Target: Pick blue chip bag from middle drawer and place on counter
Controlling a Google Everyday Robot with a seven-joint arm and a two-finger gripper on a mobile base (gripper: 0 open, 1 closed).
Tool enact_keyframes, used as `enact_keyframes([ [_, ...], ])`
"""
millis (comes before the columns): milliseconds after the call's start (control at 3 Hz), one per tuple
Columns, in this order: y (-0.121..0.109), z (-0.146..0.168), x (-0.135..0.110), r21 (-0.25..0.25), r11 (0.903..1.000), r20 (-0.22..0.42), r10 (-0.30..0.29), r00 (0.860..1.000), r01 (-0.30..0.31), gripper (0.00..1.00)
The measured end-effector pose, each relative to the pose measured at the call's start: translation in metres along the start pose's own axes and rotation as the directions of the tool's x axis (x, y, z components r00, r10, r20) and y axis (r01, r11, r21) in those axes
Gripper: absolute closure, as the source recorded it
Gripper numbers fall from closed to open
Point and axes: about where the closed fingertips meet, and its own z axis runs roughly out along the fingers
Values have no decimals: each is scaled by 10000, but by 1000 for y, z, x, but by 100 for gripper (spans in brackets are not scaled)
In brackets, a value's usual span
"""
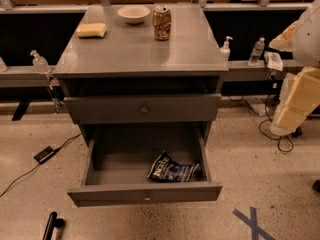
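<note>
Camera view: jaws at right edge; middle drawer (145, 193) open.

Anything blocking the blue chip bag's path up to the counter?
Nothing visible: blue chip bag lies uncovered in the open middle drawer; the counter front is bare. Pincer in view, arm at right edge.

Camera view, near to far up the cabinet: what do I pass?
Front of the middle drawer → blue chip bag inside it → upper drawer → counter, hand at right edge of view → soda can → bowl.
</note>
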Motion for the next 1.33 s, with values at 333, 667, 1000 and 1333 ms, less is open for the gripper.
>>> enact_keyframes([
  [333,0,0,0,2,10000,1,0,10000,0,0],
  [667,-6,4,-2,169,9996,221,238,9995,-241,0],
  [1000,-39,24,-2,430,9960,218,779,9967,-788,0],
  [1333,-106,108,4,236,9862,66,1638,9865,-1639,0],
])
